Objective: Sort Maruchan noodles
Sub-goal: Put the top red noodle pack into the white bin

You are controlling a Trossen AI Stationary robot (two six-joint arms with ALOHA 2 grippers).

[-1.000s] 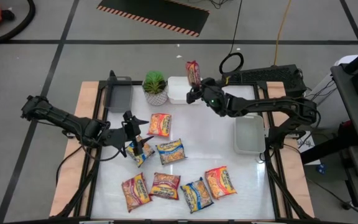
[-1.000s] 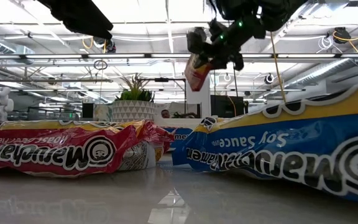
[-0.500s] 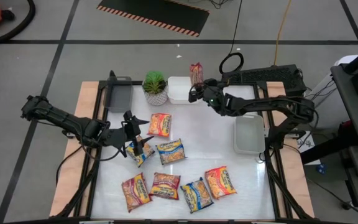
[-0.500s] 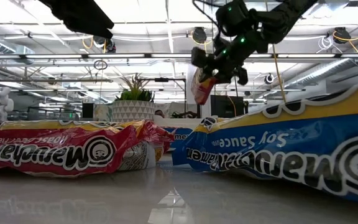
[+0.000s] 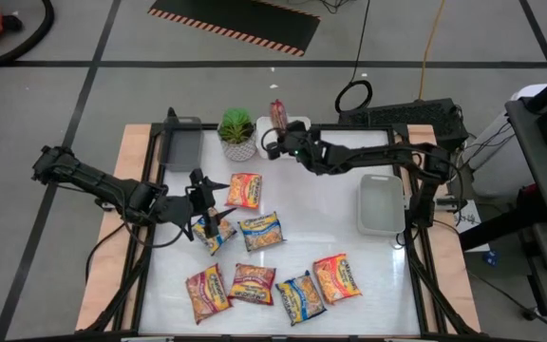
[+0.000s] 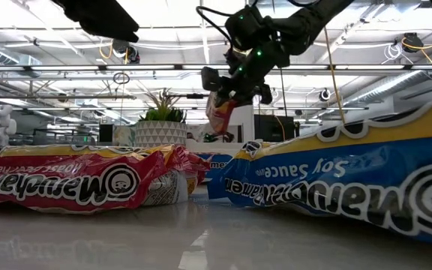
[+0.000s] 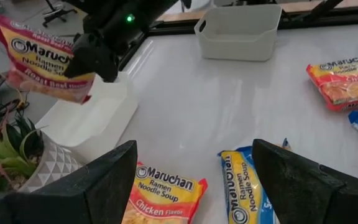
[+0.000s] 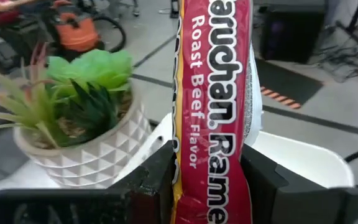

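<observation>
1. The right gripper (image 5: 275, 142) pinches a Roast Beef ramen packet (image 5: 277, 114) above the white tray (image 5: 297, 123), beside the potted plant (image 5: 237, 132).
2. The left gripper (image 5: 205, 204), fingers spread, hovers over a blue-trimmed packet (image 5: 214, 233); six other packets lie nearby.

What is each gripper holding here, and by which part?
The right gripper holds a Roast Beef noodle packet by one end, above the white tray. The left gripper is open, holding nothing.
</observation>
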